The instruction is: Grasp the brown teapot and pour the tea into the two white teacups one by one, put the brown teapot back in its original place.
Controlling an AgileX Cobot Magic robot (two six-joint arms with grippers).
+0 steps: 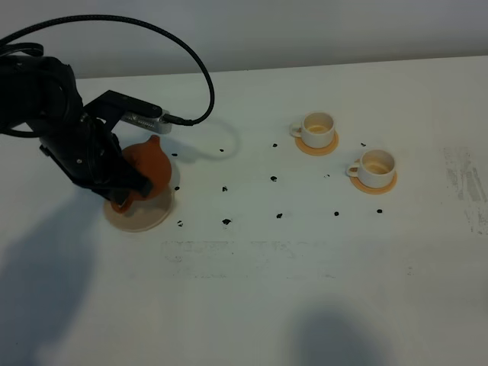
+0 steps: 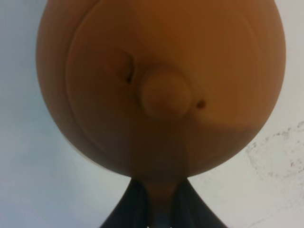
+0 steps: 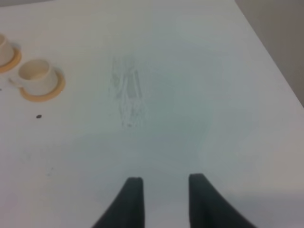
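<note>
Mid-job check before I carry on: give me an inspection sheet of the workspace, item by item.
Surface: white table, scuffed, dotted with small black marks.
Job's things: brown teapot over the beige coaster, lifted or resting cannot be told; rear teacup and front teacup, apart, each on one of the orange coasters.
Clutter: nothing seen.
Grippers: left gripper shut on the teapot's handle; right gripper with jaws apart, empty, above bare table.
Cables: black cable arcs from the left arm above the table.
Surroundings: pale wall behind; shadows on the table's near side.
</note>
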